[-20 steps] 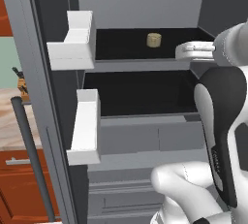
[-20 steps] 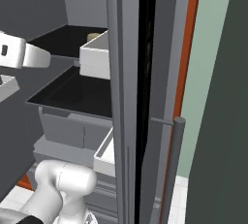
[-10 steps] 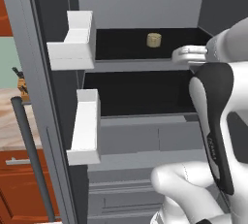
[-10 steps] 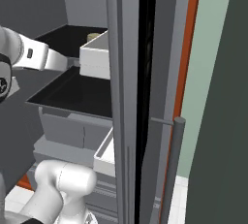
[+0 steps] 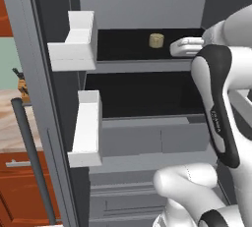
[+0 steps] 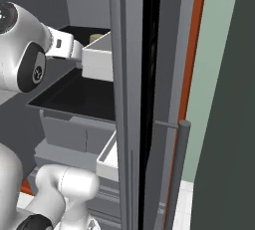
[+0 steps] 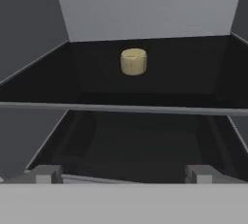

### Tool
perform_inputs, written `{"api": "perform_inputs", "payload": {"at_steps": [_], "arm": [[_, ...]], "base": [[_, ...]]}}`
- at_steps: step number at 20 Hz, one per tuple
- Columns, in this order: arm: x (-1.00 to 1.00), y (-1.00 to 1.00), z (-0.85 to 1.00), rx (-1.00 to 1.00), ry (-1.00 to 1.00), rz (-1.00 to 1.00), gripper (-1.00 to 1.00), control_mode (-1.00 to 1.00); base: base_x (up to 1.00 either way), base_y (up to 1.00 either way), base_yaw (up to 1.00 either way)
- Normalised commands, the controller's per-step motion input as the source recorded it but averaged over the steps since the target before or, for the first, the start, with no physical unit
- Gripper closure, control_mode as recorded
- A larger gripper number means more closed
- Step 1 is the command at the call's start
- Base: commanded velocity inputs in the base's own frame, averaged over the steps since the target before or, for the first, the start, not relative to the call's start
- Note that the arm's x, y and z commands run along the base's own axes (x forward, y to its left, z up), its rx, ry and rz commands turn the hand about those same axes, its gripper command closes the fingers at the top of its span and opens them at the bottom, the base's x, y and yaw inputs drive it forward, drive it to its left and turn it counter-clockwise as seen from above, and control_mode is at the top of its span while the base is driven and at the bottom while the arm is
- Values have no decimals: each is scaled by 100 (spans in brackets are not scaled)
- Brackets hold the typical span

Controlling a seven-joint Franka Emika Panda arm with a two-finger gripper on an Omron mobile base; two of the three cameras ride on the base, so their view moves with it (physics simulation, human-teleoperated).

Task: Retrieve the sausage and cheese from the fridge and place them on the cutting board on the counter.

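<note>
Since a moment ago, the gripper is being pushed nearer the cheese inside the fridge. Its jaws are being held wide open, and nothing is being gripped.

A: Upper fridge shelf, dark. Contents?
B: One cheese chunk, upright, around the shelf's middle, well clear of the back wall.
A: Lower shelf?
B: Dark, nothing discernible.

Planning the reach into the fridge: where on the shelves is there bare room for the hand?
Upper shelf: bare dark surface either side of the cheese, out to the fridge walls. Lower shelf: bare across. Nowhere crowded; the open end effector faces the cheese.
</note>
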Motion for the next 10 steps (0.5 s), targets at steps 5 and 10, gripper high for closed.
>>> {"api": "perform_inputs", "payload": {"at_steps": [5,10], "arm": [[45,-1,5,0,1,0,-100,-100],[65,1,-1,0,0,-3,-100,-100]], "base": [[0,0,0],[0,0,0]]}}
